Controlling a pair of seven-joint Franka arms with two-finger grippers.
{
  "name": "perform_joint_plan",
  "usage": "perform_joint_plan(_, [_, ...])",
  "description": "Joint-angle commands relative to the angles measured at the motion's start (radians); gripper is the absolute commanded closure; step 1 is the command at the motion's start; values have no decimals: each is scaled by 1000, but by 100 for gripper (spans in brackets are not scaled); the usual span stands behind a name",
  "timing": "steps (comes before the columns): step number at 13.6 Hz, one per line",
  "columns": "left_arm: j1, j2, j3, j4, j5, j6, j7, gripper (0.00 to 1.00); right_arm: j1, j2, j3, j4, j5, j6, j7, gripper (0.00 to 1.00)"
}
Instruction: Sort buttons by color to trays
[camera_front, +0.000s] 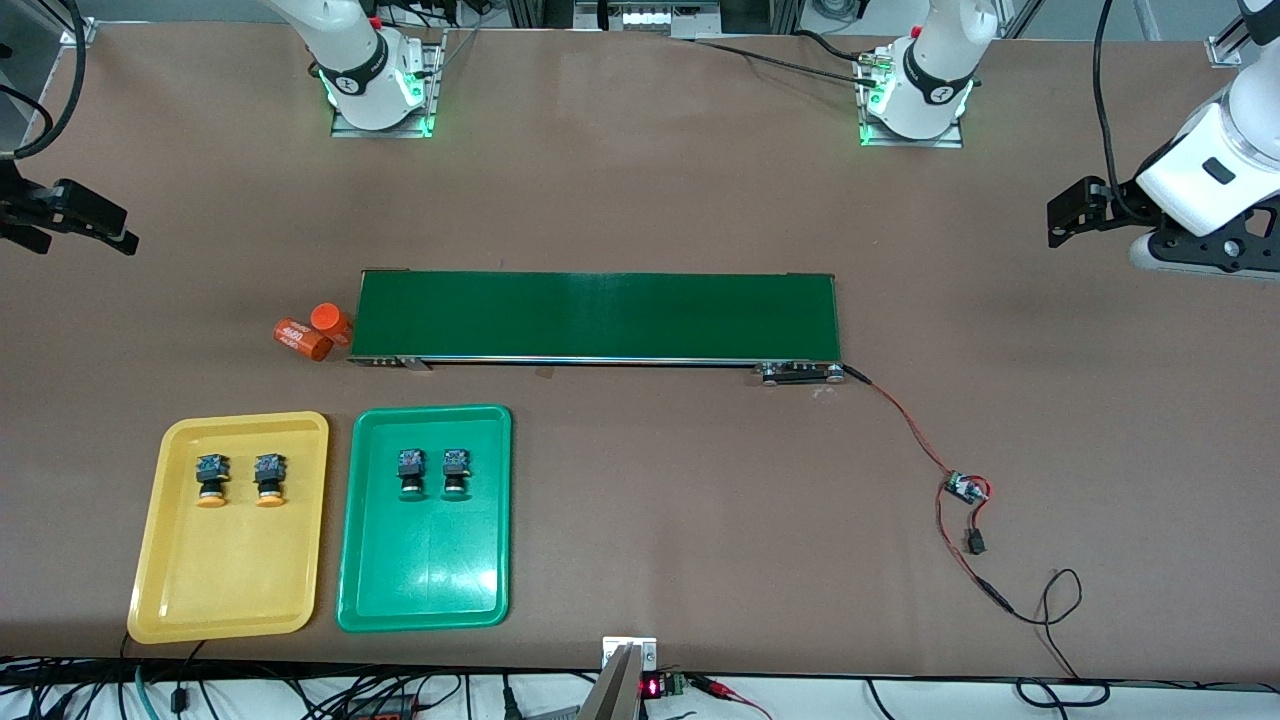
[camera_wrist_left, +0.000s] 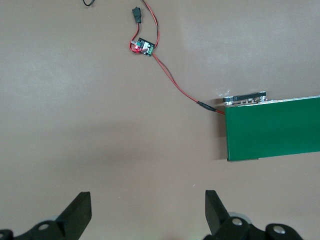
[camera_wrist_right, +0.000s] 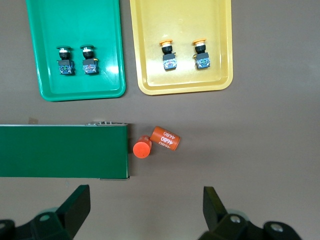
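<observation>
Left wrist view shows the left tool (camera_wrist_left: 147, 212) with its fingers spread wide and nothing between them, hanging over bare bench (camera_wrist_left: 75, 125) at the left arm's end, close to one end of the conveyor belt (camera_wrist_left: 272, 127). A red-and-black wire (camera_wrist_left: 175, 85) runs from that end of the belt to a small circuit board (camera_wrist_left: 141, 47) lying on the bench.

The right tool (camera_wrist_right: 145, 210) is likewise open and empty, over the bench at the right arm's end, near the belt's other end. Two orange cylinders (camera_wrist_right: 157, 141) sit just beside that end, one upright and one on its side with white digits, possibly touching each other.

Nearer the front camera than the belt lie the two trays side by side. The yellow tray (camera_front: 235, 590) carries the two yellow-orange buttons (camera_front: 240, 479), next to each other. The green tray (camera_front: 425, 580) carries the two green buttons (camera_front: 433, 472), also paired.
</observation>
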Motion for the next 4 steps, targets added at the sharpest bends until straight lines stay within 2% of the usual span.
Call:
perform_joint_plan(1, [-5,5,-5,26,26,-29,5,0,1,-20,0,-8,-14,-13,13,0])
perform_joint_plan(4, [-5,7,-5,26,26,-29,5,0,4,-19,3,-8,-15,-23,4,0])
